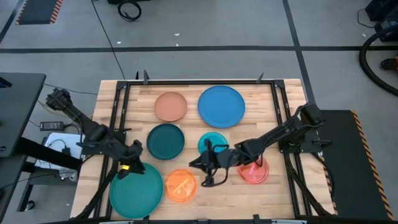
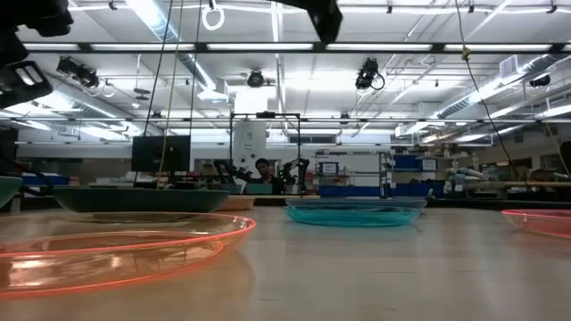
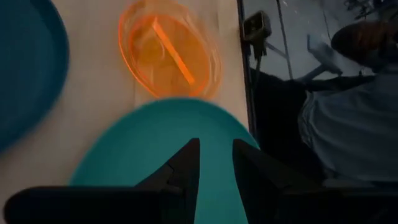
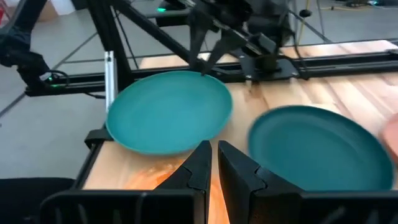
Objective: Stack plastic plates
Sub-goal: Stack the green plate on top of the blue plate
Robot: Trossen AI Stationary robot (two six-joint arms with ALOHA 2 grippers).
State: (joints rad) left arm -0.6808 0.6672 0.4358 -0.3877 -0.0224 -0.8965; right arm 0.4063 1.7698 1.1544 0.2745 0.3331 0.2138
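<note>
A: Left arm pose?
B: It comes in from 9 o'clock in the high view and bends down toward 7 o'clock. The left claw (image 1: 132, 163) hovers above the rim of the large teal-green plate (image 1: 136, 190), over the plate's 12 o'clock edge. In the left wrist view the fingers (image 3: 186, 163) are narrowly apart, with the green plate (image 3: 161, 140) right under them. They are not pinching the rim.

A: Right arm?
B: It reaches in from 3 o'clock, stretched high above the bench (image 1: 273, 193) toward centre. The right claw (image 1: 198, 163) hangs between the small cyan plate (image 1: 214, 142) at its 1 o'clock and the small orange plate (image 1: 181, 185) at its 7 o'clock. In the right wrist view the fingers (image 4: 200, 163) are nearly together with a thin gap, and they hold nothing.

A: Where are the other plates?
B: The large blue plate (image 1: 221, 106) is at 12 o'clock on the bench, with the peach-tan plate (image 1: 171, 106) just beside it toward 9. The dark teal plate (image 1: 166, 140) is left of centre. The pink-red plate (image 1: 254, 170) is at 4 o'clock, partly under the right arm. All lie flat and single, none stacked.

A: Low view?
B: The orange plate (image 2: 116, 254) is nearest. The dark teal plate (image 2: 143, 199) and the cyan plate (image 2: 353, 212) are behind it.
</note>
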